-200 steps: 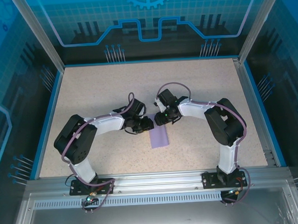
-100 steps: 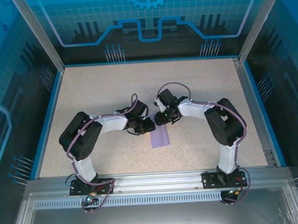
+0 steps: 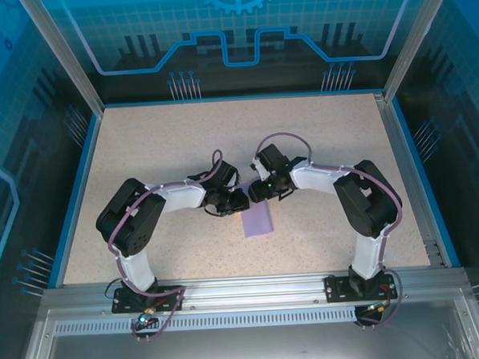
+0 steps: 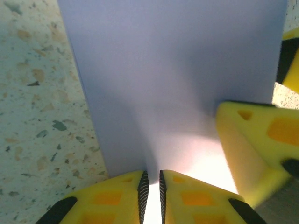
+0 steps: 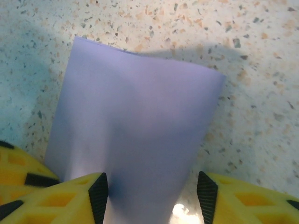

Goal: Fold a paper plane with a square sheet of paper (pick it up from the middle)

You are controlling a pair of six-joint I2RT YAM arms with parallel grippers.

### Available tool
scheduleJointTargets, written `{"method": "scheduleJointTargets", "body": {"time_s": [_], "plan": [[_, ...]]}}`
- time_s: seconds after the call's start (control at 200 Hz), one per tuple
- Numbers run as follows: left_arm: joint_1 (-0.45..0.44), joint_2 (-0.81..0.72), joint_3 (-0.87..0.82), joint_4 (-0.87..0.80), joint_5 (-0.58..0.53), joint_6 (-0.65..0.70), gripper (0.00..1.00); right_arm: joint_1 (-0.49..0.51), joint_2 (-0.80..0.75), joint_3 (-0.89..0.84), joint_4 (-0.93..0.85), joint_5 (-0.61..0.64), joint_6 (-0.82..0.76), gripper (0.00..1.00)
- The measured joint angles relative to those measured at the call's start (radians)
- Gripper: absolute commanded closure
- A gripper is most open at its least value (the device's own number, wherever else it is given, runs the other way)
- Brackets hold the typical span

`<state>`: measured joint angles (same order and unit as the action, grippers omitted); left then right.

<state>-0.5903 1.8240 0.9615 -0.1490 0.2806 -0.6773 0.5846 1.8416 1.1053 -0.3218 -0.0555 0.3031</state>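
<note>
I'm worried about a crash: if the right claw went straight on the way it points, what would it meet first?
Probably the lavender paper sheet, lying inside the open right claw; past it, the speckled tabletop, though depth is unclear.

The left arm [image 3: 180,197] and the right arm [image 3: 315,174] are built alike, with glossy white shell links between bulky matte black joint housings. A thin purple cable [image 3: 281,135] runs along each arm, arching clear near the wrist. Each arm sits on a black base plate [image 3: 141,296] at the bottom of the top view. A small green light [image 3: 268,180] glows on the right wrist. The left gripper [image 4: 152,196] and the right gripper [image 5: 152,189] have bright yellow plastic fingers [image 4: 117,198] with shallow orange-tinted pockets and black ribbed pads [image 5: 99,191] on their inner faces.
</note>
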Motion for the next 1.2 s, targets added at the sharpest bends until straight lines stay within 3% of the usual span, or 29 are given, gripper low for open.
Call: {"method": "scheduleJointTargets", "body": {"time_s": [0.15, 0.32, 0.45, 0.6, 1.2], "plan": [[0.0, 0.005, 0.006, -0.004, 0.0, 0.006, 0.81, -0.038, -0.092, -0.049, 0.009, -0.045, 0.023, 0.47], [0.0, 0.01, 0.013, -0.006, 0.0, 0.01, 0.8, -0.061, -0.151, -0.105, 0.082, -0.194, 0.093, 0.66], [0.0, 0.01, 0.013, -0.007, 0.0, 0.026, 0.8, -0.062, -0.151, -0.172, 0.151, -0.308, 0.169, 0.74], [0.0, 0.01, 0.013, -0.008, -0.003, 0.03, 0.8, -0.062, -0.127, -0.196, 0.19, -0.372, 0.211, 0.76], [-0.002, 0.018, 0.029, -0.03, -0.015, 0.051, 0.81, -0.121, -0.022, -0.199, 0.238, -0.389, 0.182, 0.77]]}}
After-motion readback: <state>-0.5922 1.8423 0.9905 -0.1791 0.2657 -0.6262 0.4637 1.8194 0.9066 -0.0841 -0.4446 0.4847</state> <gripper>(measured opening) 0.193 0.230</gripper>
